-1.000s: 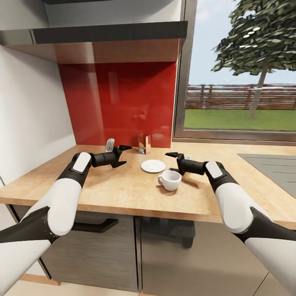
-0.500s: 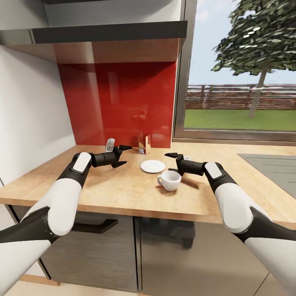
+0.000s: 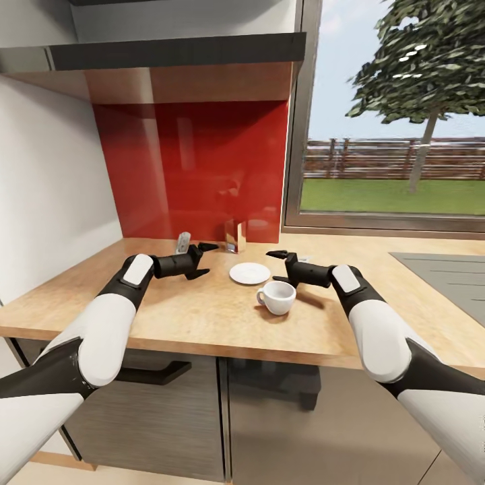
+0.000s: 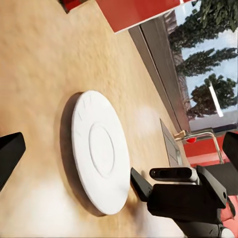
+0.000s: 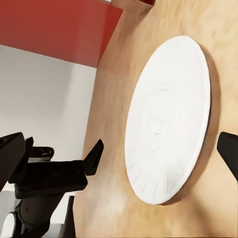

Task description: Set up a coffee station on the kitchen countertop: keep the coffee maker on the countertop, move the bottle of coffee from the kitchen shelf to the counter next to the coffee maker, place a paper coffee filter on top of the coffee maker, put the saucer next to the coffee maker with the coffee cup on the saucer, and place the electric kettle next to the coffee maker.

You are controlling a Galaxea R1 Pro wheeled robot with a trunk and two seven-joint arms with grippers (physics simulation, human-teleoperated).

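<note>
A white saucer lies flat on the wooden countertop. A white coffee cup stands on the counter just in front of the saucer, apart from it. My left gripper hovers open to the left of the saucer, with nothing between its fingers. My right gripper hovers open at the saucer's right edge, just behind the cup. In the left wrist view the saucer lies ahead, with the right gripper beyond it. In the right wrist view the saucer sits close, with the left gripper past it.
A clear glass container stands by the red backsplash. A grey sink is set in the counter at the right, under the window. A dark shelf hangs overhead. A white wall closes the left side.
Both grippers have edged slightly toward the saucer, staying open. The whole picture has shifted a little. Cup and saucer have not moved.
</note>
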